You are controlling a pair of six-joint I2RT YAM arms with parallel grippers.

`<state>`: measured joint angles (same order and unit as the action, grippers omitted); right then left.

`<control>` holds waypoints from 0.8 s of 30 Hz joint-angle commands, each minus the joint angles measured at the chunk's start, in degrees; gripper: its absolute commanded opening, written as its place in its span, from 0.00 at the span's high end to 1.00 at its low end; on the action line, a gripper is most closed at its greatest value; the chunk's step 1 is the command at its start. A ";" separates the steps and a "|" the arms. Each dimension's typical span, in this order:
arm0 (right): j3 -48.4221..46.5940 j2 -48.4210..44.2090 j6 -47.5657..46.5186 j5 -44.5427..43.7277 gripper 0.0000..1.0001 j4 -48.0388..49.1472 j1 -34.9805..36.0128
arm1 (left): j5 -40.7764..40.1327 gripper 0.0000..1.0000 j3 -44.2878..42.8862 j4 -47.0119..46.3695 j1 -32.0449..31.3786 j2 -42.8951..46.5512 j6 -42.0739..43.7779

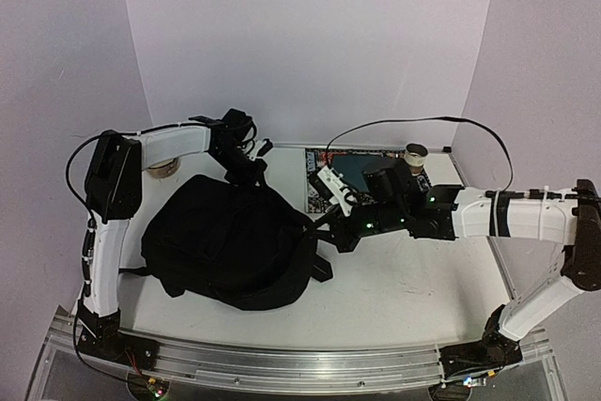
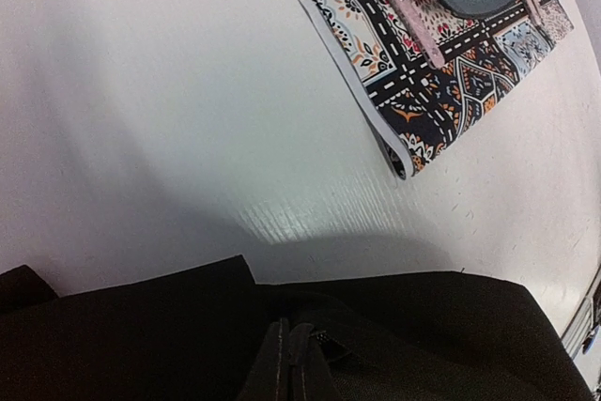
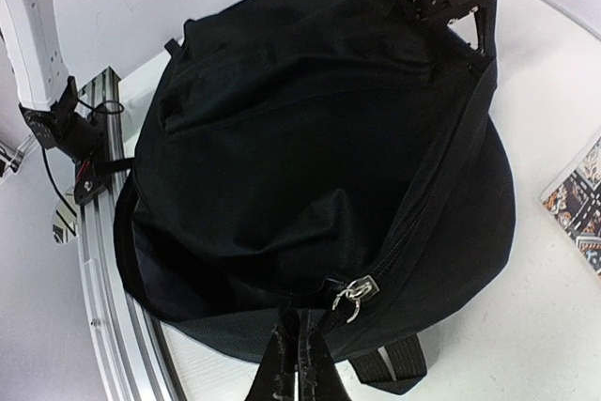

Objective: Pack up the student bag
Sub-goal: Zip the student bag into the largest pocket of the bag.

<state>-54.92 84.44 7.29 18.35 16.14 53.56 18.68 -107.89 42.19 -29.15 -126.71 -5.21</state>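
Over on the left, the left claw (image 2: 296, 345) is pinched together on black fabric at the far edge of the student bag (image 1: 225, 241), right by a zip seam. The bag itself lies slumped on the white counter (image 1: 404, 279), left of middle, between the two arms. On its right side the right claw (image 3: 300, 326) is clamped on the bag's rim too, just under a silver zipper pull (image 3: 352, 290). Further right, towards the back, a patterned book (image 2: 423, 100) lies flat, apart from the bag.
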 commanded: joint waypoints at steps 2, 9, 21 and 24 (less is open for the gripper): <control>0.66 -4.78 0.47 13.15 1.00 -8.02 6.41 | -18.18 1.00 -4.30 -9.79 7.66 -2.80 -4.73; 0.40 0.60 -0.84 3.36 1.00 -6.05 6.49 | -9.83 0.64 2.58 -11.60 2.54 7.01 -5.86; 0.30 3.45 -2.45 -1.63 0.93 -0.54 6.50 | -8.75 0.07 26.52 -20.28 -5.27 32.15 -19.91; 0.11 3.07 -1.37 -2.02 0.84 -0.93 6.49 | -9.41 0.06 32.37 -21.71 -6.57 37.31 -22.57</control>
<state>-54.04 88.18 5.53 14.91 15.04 59.57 11.04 -81.34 25.48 -33.92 -95.52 -22.32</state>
